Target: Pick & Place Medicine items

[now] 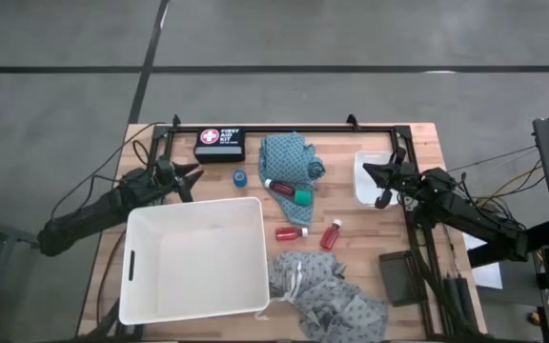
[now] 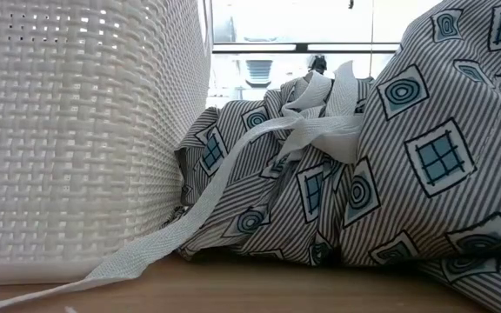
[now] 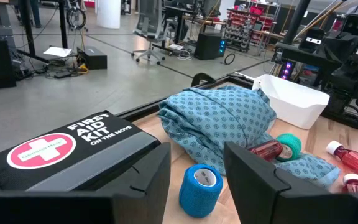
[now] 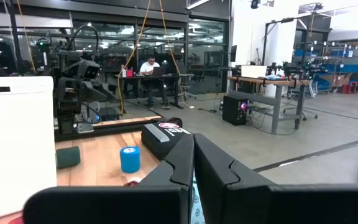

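The black fabric pouch (image 3: 67,152) reads "FIRST AID KIT ON THE MOVE" beside a red-and-white cross; the left gripper (image 1: 191,181) hovers near it with fingers partly apart, empty; just ahead stands the small blue round roll (image 3: 200,189). The right gripper (image 1: 381,184), fingers pressed together, hangs by the small white plastic tray (image 1: 362,181). One red bottle and the teal-green roll (image 1: 303,197) lie on the teal cloth (image 1: 286,157); two red bottles with white caps lie between it and the blue-grey patterned cloth (image 2: 407,156), which, with the white woven basket (image 2: 76,130), blocks the low view.

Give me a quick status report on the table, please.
Left claw open before blue roll. Right claw shut, parked by small white tray. Nothing held, white basket empty.
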Controlling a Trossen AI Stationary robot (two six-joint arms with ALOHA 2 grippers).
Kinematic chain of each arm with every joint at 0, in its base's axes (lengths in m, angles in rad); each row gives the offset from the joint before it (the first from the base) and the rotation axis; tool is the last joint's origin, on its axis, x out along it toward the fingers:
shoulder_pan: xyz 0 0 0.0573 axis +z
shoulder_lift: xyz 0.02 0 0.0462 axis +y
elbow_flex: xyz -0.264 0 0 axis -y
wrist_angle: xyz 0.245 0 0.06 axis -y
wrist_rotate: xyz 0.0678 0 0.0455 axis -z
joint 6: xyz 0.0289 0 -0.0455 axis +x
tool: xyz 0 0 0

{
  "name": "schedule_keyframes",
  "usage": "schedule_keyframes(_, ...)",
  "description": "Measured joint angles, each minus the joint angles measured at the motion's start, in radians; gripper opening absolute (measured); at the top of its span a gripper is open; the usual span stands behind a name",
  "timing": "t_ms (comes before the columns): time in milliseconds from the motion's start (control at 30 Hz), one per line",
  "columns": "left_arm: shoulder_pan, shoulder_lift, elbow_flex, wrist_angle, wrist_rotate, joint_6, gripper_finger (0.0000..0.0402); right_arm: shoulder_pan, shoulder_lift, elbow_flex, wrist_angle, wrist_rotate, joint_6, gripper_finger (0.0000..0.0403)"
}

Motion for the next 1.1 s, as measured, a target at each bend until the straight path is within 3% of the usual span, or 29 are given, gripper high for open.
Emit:
schedule_keyframes(667, 0.0, 0.0, 0.0, 0.0, 0.0, 0.0, 0.0153, 0.0, 0.0, 0.0, -0.001, 0.0, 0.0, 0.0008)
schedule_keyframes(967, 0.0, 0.0, 0.0, 0.0, 0.0, 0.0, 0.0153, 0.003, 0.0, 0.0, -0.158, -0.008, 0.145, 0.0008)
schedule_keyframes(1100, 0.0, 0.0, 0.0, 0.0, 0.0, 0.0, 0.0153, 0.002, 0.013, 0.0, -0.149, -0.061, 0.392, 0.0008)
